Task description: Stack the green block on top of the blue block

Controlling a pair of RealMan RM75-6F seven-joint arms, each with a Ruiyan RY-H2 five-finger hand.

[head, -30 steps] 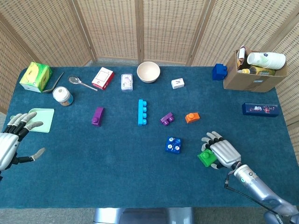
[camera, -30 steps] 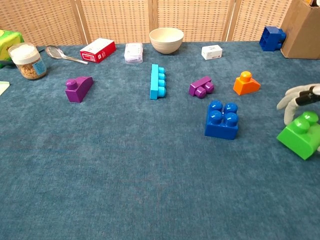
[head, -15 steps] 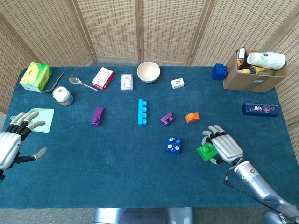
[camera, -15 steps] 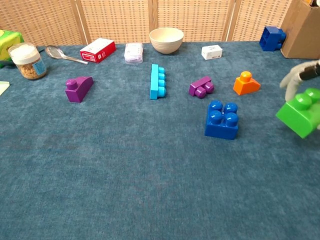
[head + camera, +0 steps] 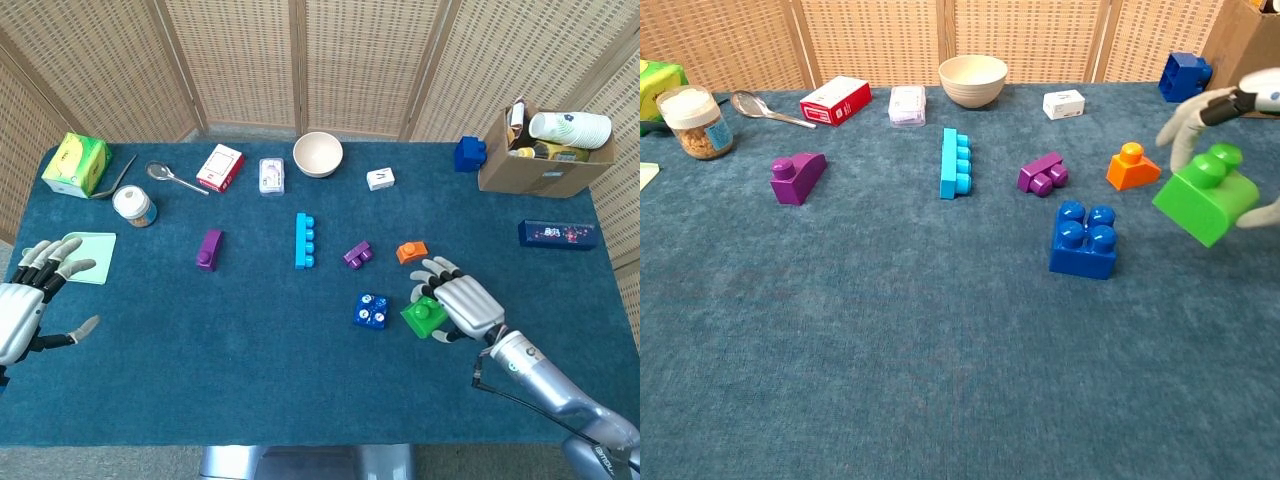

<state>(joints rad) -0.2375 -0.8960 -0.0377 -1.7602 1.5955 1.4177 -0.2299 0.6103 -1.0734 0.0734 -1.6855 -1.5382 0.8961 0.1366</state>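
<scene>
My right hand (image 5: 457, 303) (image 5: 1230, 120) holds the green block (image 5: 423, 317) (image 5: 1205, 195) lifted off the cloth, just right of the blue block (image 5: 371, 311) (image 5: 1084, 239). The green block is tilted, its two studs pointing up and slightly right. The blue block sits flat on the table with its studs up, untouched. My left hand (image 5: 25, 300) hovers open at the table's left edge, far from both blocks, and shows only in the head view.
An orange block (image 5: 411, 251) (image 5: 1132, 166) and a purple block (image 5: 357, 254) (image 5: 1043, 173) lie just behind the blue one. A cyan brick (image 5: 304, 240), purple wedge (image 5: 209, 249), bowl (image 5: 318, 153), dark blue block (image 5: 469, 153) and cardboard box (image 5: 545, 155) stand farther back.
My right hand has lifted the green block and carried it left toward the blue block. The left hand has stayed put.
</scene>
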